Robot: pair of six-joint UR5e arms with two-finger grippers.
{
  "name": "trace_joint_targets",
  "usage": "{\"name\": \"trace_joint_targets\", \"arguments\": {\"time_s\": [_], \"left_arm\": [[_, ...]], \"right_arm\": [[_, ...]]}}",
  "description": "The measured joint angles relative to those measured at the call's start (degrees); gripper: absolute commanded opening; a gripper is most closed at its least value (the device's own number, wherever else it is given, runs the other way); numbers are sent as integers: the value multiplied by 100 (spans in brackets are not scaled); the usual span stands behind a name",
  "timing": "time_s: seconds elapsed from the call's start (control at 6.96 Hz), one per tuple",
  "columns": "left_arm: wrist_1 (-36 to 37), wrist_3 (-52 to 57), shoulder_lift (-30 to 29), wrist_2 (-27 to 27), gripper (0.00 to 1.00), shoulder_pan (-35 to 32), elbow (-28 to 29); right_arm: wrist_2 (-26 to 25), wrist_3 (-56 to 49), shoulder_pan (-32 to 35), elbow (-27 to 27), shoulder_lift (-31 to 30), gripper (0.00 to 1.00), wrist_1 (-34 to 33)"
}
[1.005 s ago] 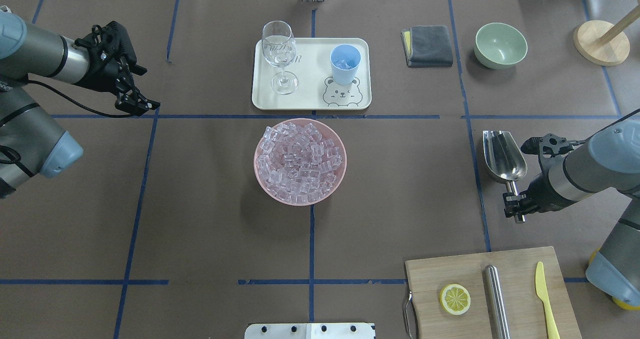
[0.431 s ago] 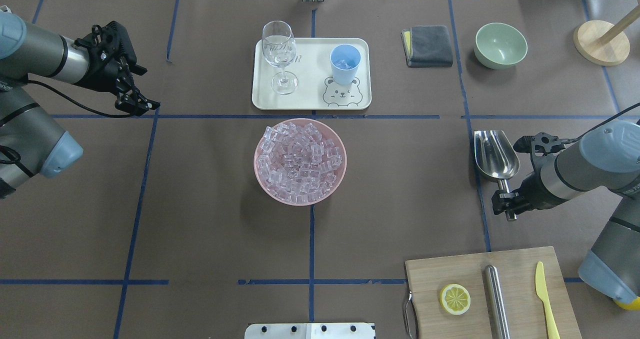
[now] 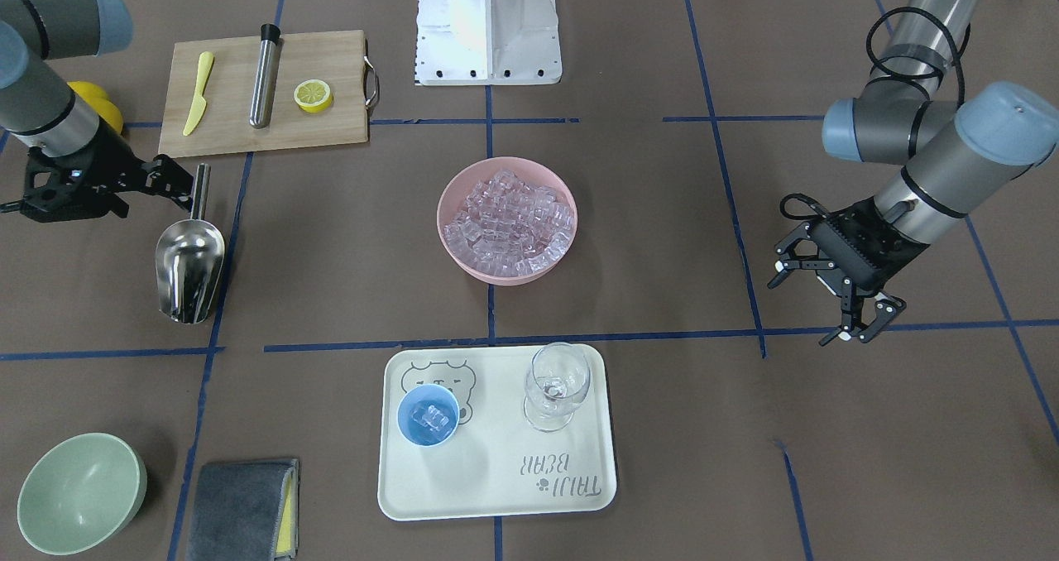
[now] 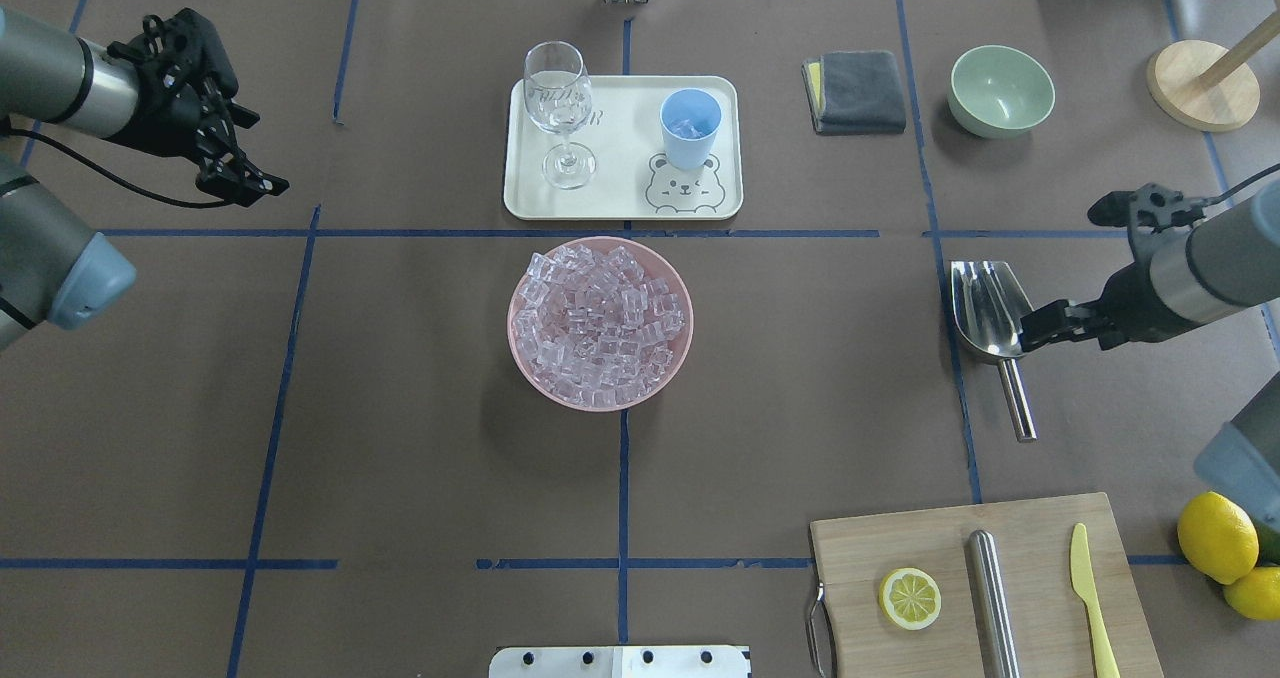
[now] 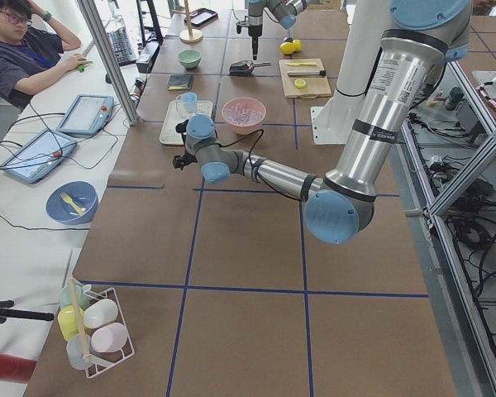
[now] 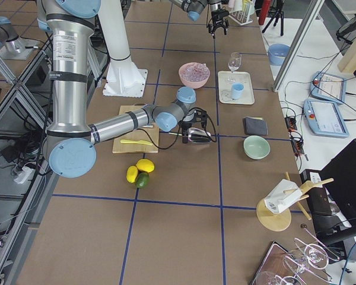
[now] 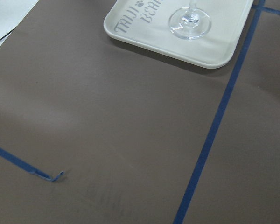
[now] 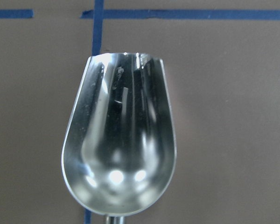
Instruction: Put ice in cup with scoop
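while the scoop [image 4: 990,308] is lying flat on the table on the robot's right, trough up and showing empty, the right gripper [image 4: 1035,326] is raised just above it, and the fingers are parted, not pinching it. ice [image 3: 509,218] is heaping in the bowl [image 3: 451,251] at centre, with a few cubes showing in the cup [image 3: 428,414] on the tray [image 3: 496,495]. the left gripper [image 3: 819,309] is hanging spread and empty, well apart, probably to stay out of the scooping lane.
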Motion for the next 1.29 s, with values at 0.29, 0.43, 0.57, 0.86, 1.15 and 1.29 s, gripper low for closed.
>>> {"name": "trace_joint_targets", "arguments": {"time_s": [0.29,0.43,0.57,0.86,1.15,1.29], "left_arm": [[1824,0,6,-85,100,-653,-652],[2652,-5,9,-97,100,-1105,-813],[3237,-20,77,-103,100,-1513,-836],[3730,-47,639,-348,100,-2208,-766],[3786,-61,1179,-780,100,-2779,-697],[3762,-45,1464,-981,100,-2920,-709]], "right_arm": [[237,-1552,959,-14,66,100,-773],[407,-2342,1452,-23,68,100,-1172],[615,-3076,1940,-34,32,100,-1531],[833,-4501,2844,-203,-64,100,-2094],[873,-5598,3542,-602,-114,100,-2296],[877,-5838,3748,-730,-166,100,-2308]]}}
